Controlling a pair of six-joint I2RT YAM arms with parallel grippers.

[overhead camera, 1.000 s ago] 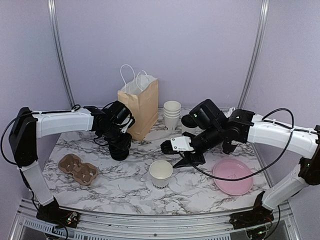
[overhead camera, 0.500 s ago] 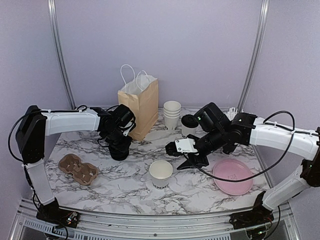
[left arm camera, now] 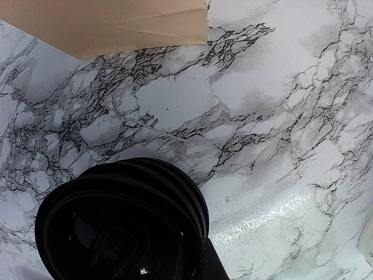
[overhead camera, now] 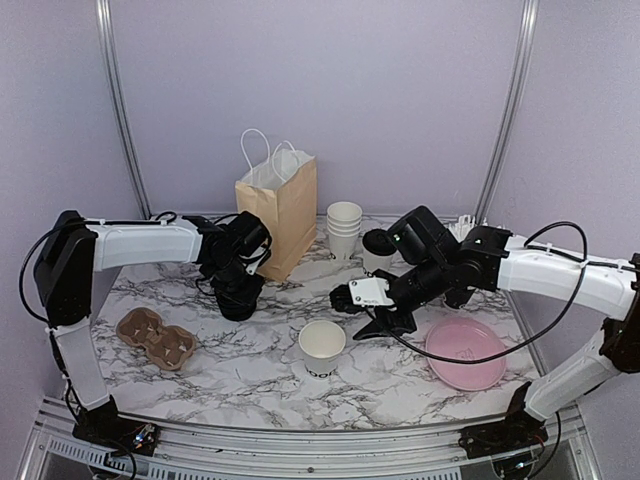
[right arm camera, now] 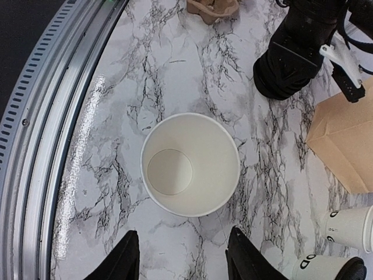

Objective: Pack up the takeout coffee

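The takeout coffee, a white cup with a black lid, stands at the back behind my right arm. It also shows at the lower right edge of the right wrist view. A lidless white cup stands at centre front. My right gripper is open and empty beside it, and its jaws stand just short of the cup. My left gripper sits on the stack of black lids. One finger lies against the stack's rim and the other is hidden.
A brown paper bag stands open at the back, right of the lids. A stack of lidless cups is beside it. A cardboard cup carrier lies front left. A pink plate lies front right. The table's metal front rail is near the cup.
My right gripper has drawn back a little to the right, away from the lidless cup. My left gripper has stayed on the lid stack.
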